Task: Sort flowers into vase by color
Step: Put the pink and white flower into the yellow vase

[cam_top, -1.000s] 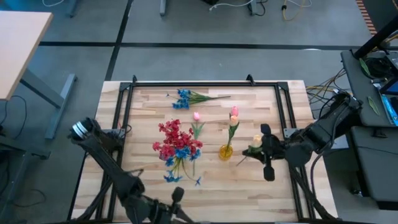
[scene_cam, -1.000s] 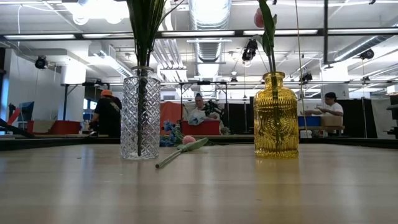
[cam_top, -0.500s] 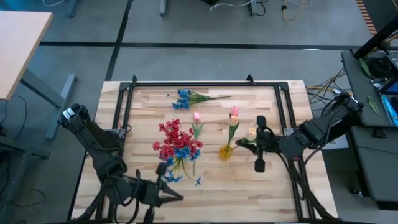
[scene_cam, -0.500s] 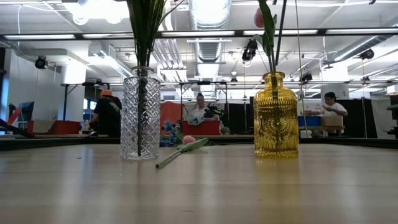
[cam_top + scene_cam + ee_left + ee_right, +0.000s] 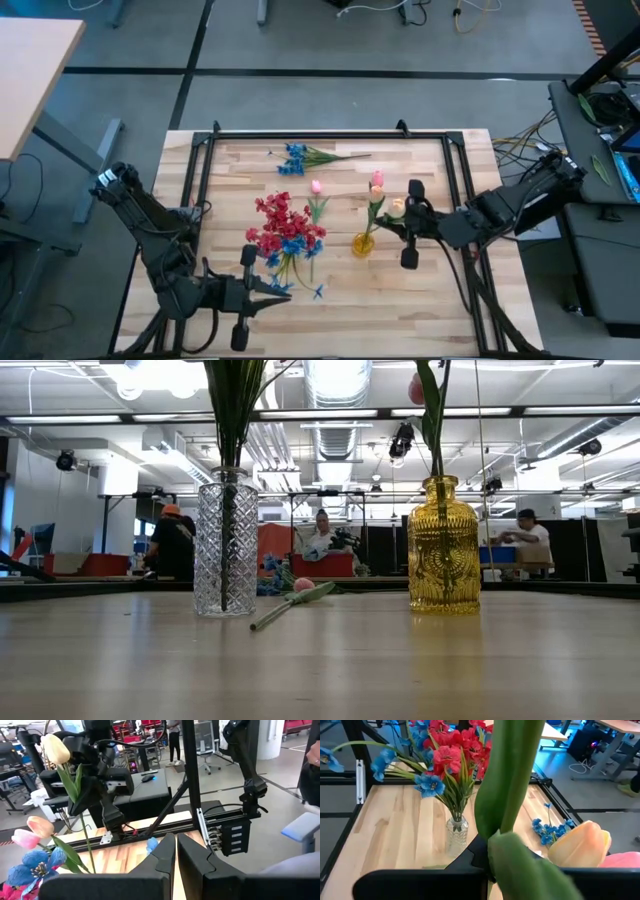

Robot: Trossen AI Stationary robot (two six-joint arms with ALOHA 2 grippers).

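The right arm reaches in from the table's [image 5: 440, 300] right edge, its gripper [image 5: 398, 218] clenched on a cream tulip [image 5: 396, 208] held just beside the yellow vase [image 5: 363, 243]. The left arm crouches at the near left corner, its gripper [image 5: 262, 293] pressed closed and empty, close to the clear vase [image 5: 225, 540] of red and blue flowers [image 5: 285, 232].

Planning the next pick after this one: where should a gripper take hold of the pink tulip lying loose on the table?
Grip the pink tulip mid-stem, just below the bud, coming straight down with the fingers across the stem. It lies flat with its stem running toward the clear vase, so the thin stem fits the jaws, while the bud would probably crush.
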